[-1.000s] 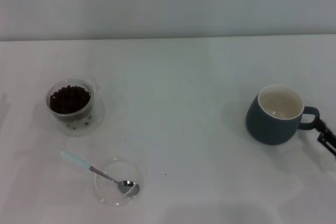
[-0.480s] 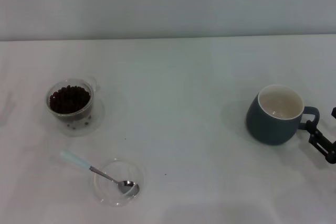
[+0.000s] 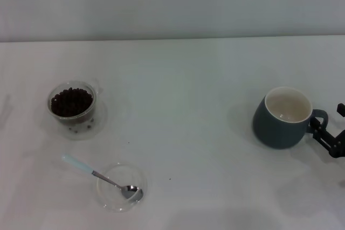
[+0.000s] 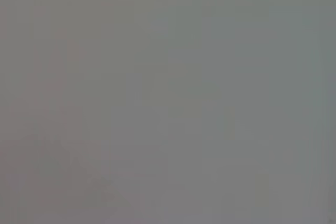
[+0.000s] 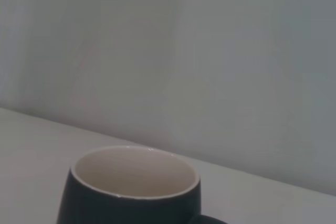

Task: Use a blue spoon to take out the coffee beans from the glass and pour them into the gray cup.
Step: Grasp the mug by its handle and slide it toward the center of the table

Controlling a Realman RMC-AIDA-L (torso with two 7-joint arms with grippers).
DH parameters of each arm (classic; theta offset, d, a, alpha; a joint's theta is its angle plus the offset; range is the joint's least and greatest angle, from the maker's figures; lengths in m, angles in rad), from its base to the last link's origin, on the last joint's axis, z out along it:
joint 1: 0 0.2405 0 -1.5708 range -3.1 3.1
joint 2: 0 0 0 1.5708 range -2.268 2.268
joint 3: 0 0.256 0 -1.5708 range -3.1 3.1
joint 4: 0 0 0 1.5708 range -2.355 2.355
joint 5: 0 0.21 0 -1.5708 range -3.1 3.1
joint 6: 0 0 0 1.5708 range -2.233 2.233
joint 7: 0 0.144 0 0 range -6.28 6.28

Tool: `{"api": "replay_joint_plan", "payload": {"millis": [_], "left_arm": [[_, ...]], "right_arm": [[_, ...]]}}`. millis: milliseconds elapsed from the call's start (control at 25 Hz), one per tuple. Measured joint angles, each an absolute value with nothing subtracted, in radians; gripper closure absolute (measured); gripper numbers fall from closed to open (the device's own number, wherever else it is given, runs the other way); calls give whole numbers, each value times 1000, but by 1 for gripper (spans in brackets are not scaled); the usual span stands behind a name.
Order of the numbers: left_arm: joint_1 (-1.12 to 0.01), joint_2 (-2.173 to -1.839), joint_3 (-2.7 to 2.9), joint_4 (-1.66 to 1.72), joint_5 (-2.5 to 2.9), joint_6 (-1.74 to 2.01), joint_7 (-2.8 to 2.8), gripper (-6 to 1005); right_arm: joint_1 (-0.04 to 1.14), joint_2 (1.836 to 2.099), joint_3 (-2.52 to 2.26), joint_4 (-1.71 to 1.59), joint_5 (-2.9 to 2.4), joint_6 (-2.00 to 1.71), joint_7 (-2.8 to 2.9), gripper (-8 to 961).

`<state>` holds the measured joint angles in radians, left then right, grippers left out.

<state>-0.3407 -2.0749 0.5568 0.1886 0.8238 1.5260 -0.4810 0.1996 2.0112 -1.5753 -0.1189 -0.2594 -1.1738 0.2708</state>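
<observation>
White tabletop (image 3: pixel 205 79) w/ a plain pale wall behind it, nothing fancy.

Far left: the glass (image 3: pixel 73 106), small & clear, full of the coffee beans (image 3: pixel 71 100), dark brown, heaped near its top. A few loose beans show low down in the see-through bottom part.

Near left, closer than the glass: a shallow clear dish (image 3: pixel 122 187). The blue spoon (image 3: pixel 99 176) lies across it. Its shiny bowl rests inside the dish, its pale blue handle sticks out over the rim, pointing left & a bit far. Spoon & glass are apart, not touching.

Right side: the gray cup (image 3: pixel 285 118), upright, cream-white inside, looks bare inside. Loop handle points right. It stands well apart from the glass & dish.

Right claw (image 3: pixel 329 141): only a black bit shows at the right edge in the head view, just beside the cup's handle. It may touch the handle, can't tell for sure. It is wide open, and grips nothing. Right wrist view shows the gray cup (image 5: pixel 131 187) close up, rim & white inside, wall behind.

Left claw: not seen in the head view. Left wrist view is just flat gray, nothing to make out.
</observation>
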Motion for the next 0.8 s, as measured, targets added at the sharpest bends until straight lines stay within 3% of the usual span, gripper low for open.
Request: {"api": "replay_joint_plan", "payload": {"millis": [560,800], "left_arm": [[-350,-2074,557,215,824,1534,-490,125],[-355,-2074,557,222,824,1533,-491,124]], "right_arm": [[218,2016,-1575,-142,-224,-1110,270,219],[228,2019,-1576,-144,-211,-1105,278,400]]}}
